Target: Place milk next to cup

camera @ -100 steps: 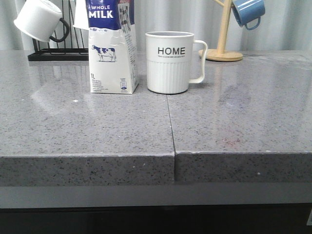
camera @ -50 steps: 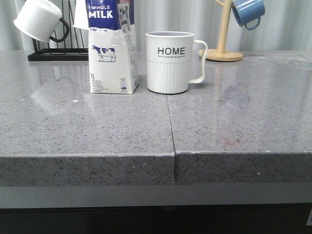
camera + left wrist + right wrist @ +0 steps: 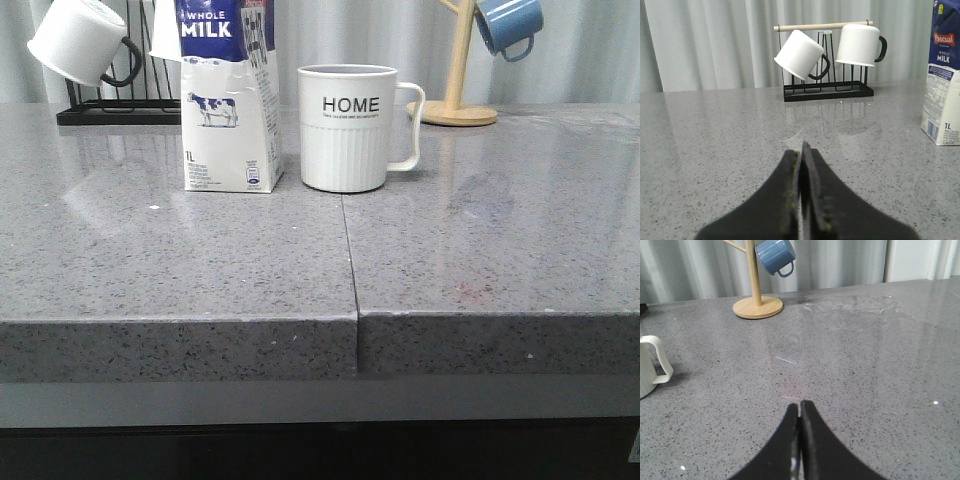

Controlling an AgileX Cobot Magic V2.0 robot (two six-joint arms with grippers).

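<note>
Front view: the milk is seen upright on the grey countertop, approx. centre-left, blue top w/ "WHOLE MILK", cow picture and "1L" on the white lower part. The cup is seen just beside it, on the milk's right – a narrow gap is visible, no contact. "HOME" lettering faces the camera; the white handle points right. A seam in the countertop runs from below the cup toward the front edge. Behind the milk, a black rack w/ a tilted white mug is seen. At rear right, a wooden mug tree carries a blue mug. No arm or gripper is shown in this view.

Left wrist view: the left gripper is seen w/ fingers pressed together, nothing between them, above bare countertop. The milk is visible at the frame edge, well apart from the gripper. The rack w/ two white, black-handled mugs is seen beyond.

Right wrist view: the right gripper is likewise closed on nothing – fingers together, over the countertop. Part of the cup, incl. its handle, is visible at the frame edge, apart from the gripper. The mug tree and blue mug are seen at the rear.
</note>
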